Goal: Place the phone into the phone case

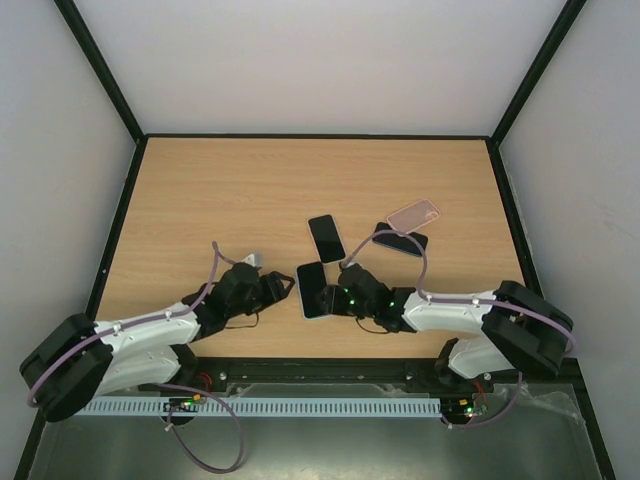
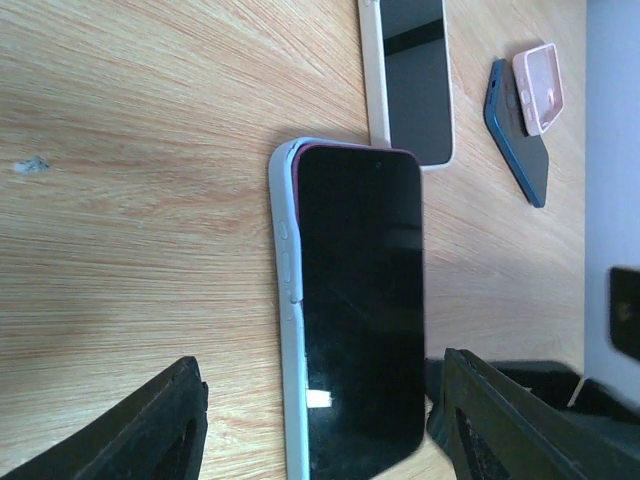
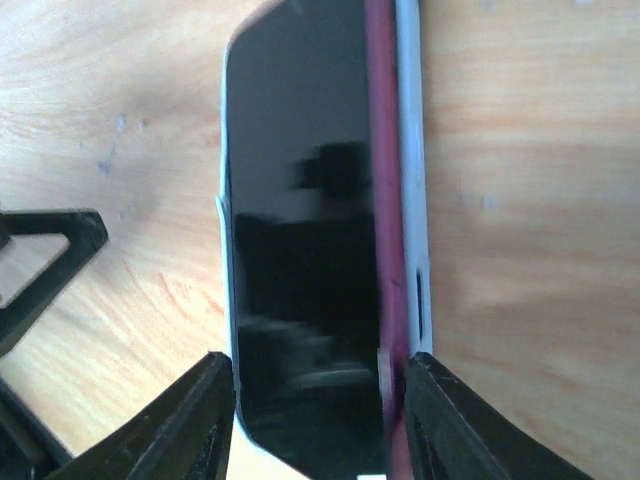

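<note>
A phone with a black screen and dark red edge (image 2: 360, 300) lies partly seated in a pale blue case (image 2: 284, 290) on the wooden table (image 1: 200, 210), one long side raised above the case wall. In the top view the pair (image 1: 312, 290) sits between both grippers. My left gripper (image 2: 320, 430) is open, with its fingers wide on either side of the phone's near end and not touching it. My right gripper (image 3: 320, 420) is half open at the phone (image 3: 300, 250) and case (image 3: 412, 200).
A second phone with a pale frame (image 1: 326, 237) lies just beyond. A dark blue phone (image 1: 400, 240) and a pink case (image 1: 413, 213) lie to the right. Black frame rails edge the table.
</note>
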Action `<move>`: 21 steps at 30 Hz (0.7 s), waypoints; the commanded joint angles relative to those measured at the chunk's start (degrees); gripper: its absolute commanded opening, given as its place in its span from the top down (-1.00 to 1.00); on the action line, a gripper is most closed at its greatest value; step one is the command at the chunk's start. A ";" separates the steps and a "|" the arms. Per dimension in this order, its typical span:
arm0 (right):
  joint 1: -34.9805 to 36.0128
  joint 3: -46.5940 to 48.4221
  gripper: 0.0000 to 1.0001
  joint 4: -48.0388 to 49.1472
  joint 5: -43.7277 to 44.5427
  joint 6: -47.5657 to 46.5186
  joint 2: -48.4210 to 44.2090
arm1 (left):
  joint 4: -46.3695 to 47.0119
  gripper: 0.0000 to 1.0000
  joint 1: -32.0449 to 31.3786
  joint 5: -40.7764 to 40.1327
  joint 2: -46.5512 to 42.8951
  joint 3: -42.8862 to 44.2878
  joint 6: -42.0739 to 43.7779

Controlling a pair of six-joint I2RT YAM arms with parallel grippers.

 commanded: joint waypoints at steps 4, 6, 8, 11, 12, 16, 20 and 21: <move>-3.10 7.82 -0.05 -7.61 6.85 -9.73 1.17 | 0.22 -0.31 2.03 4.39 1.88 -0.46 2.73; -4.01 8.93 -0.07 -8.89 7.57 -11.14 2.33 | 2.42 -0.33 2.43 5.91 3.12 -0.56 2.84; -5.15 9.41 -0.07 -8.76 7.28 -12.04 3.83 | 3.48 -0.34 2.87 7.28 5.10 0.01 3.12; -6.32 10.17 0.04 -8.38 5.30 -12.87 6.39 | 5.57 -0.34 3.12 8.56 7.43 0.47 3.20; -6.35 10.43 0.08 -8.16 4.86 -13.12 7.00 | 6.22 -0.34 3.13 8.85 8.16 0.54 3.16; -6.40 10.34 0.32 -6.19 1.89 -13.04 9.09 | 7.87 -0.28 3.13 9.21 11.19 0.79 3.30; -6.38 7.84 0.62 -1.13 -3.01 -12.32 8.67 | 7.49 -0.23 3.17 8.13 15.04 1.54 5.10; -6.40 7.20 0.69 0.41 -4.36 -12.09 8.40 | 8.33 -0.21 3.13 8.32 15.92 1.42 5.11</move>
